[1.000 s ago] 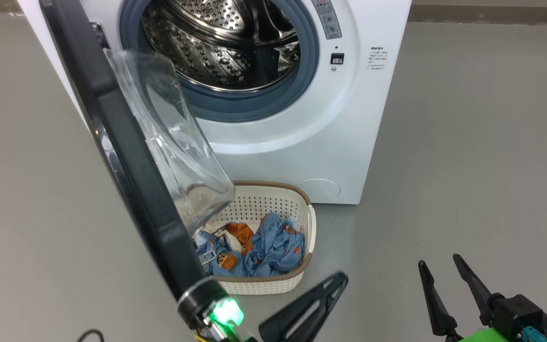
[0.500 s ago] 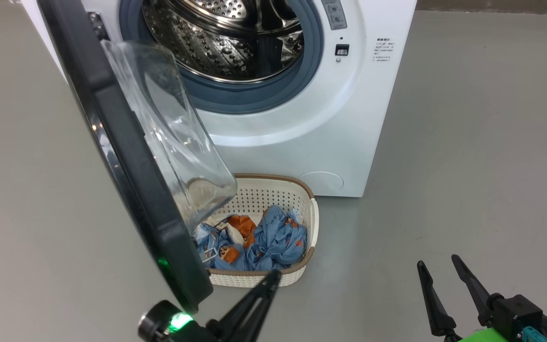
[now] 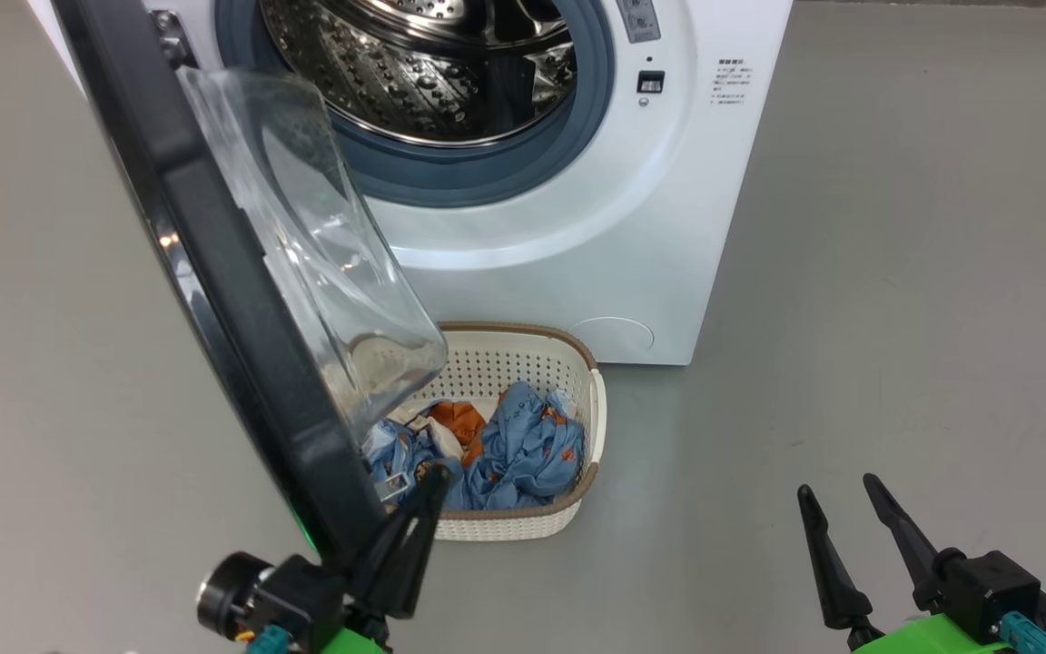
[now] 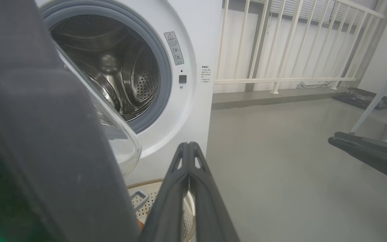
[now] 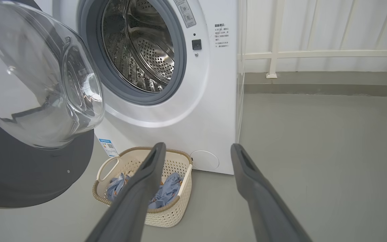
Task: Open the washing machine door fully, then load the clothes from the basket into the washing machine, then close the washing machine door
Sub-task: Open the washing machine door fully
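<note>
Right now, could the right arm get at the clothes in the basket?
Probably yes: bare floor separates the right arm from the basket, its jaws stand open, and the washing machine door stands on the far side of the clothes.

Soft, even indoor light is filling every view and casting only faint shadows. Highlights are glinting on the washing machine point(image 3: 532, 245) and the glass of the washing machine door point(image 5: 35, 77). In the left wrist view, that door is looming dark and blurred.
</note>
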Motion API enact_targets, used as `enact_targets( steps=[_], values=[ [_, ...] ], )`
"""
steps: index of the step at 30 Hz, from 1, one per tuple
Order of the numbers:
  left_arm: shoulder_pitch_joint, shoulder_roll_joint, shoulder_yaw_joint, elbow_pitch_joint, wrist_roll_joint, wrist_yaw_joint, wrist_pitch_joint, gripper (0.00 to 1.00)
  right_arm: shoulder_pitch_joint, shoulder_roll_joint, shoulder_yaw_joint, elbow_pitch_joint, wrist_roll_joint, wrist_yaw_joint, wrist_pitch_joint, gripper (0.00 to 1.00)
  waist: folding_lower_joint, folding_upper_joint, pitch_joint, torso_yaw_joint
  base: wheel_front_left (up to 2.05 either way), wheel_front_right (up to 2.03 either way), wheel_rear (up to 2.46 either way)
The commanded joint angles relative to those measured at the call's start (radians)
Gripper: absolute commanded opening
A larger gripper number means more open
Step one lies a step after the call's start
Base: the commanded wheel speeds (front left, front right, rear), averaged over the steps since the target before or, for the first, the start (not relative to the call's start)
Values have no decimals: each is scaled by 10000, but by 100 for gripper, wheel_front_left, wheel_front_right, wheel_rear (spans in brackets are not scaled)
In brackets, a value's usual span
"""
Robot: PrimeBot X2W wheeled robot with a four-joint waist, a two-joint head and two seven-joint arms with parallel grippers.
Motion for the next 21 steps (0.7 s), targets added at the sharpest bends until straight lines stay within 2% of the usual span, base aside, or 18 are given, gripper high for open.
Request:
enact_targets(
  steps=[1,21],
  values=[
    [-401,5,437,-163,-48,-14,-55,0,-305,-108,270,-196,29,17,-118,100,0,0,15,-8,0,0,0],
    [-417,-233,968,573,-48,-14,-55,0,-407,-62,257,-16,136,17,-118,100,0,0,130,108,0,0,0]
  ],
)
